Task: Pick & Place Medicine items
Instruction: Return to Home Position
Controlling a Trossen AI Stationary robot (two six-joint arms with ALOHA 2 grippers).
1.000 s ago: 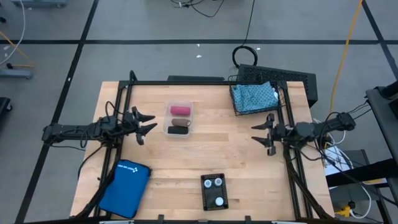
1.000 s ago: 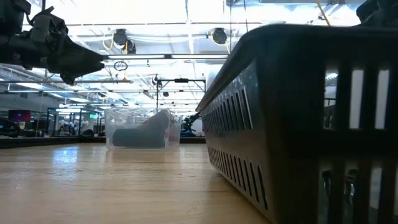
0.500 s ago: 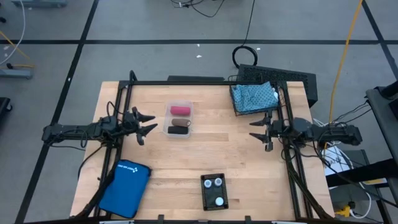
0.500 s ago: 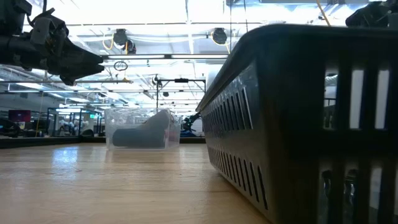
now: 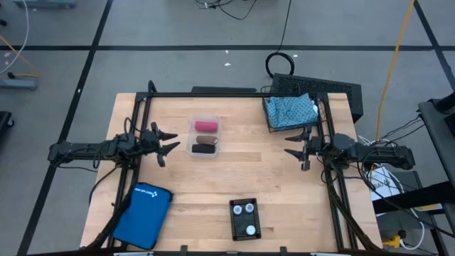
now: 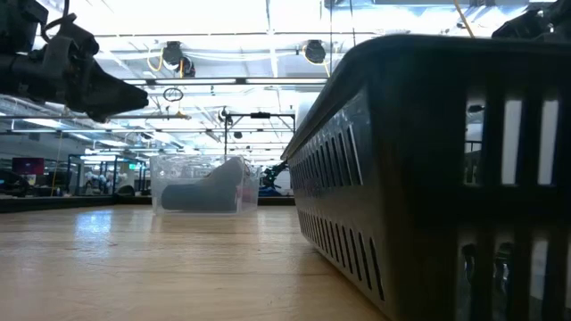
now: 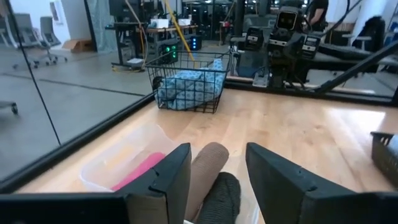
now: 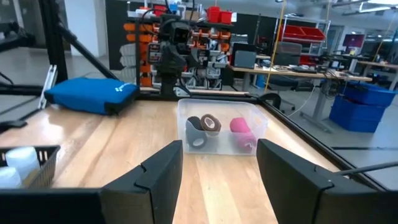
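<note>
Left tool [image 5: 173,142] and right tool [image 5: 290,146] hover, jaws partly open, at opposite sides of the table [image 5: 256,178].

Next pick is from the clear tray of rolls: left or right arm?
Left. The left end effector, open, hangs just beside the clear tray; the right end effector, also open, sits across the table by the wire basket.

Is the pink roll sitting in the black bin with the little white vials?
No, the pink roll lies in the clear tray, next to the brown roll.
</note>
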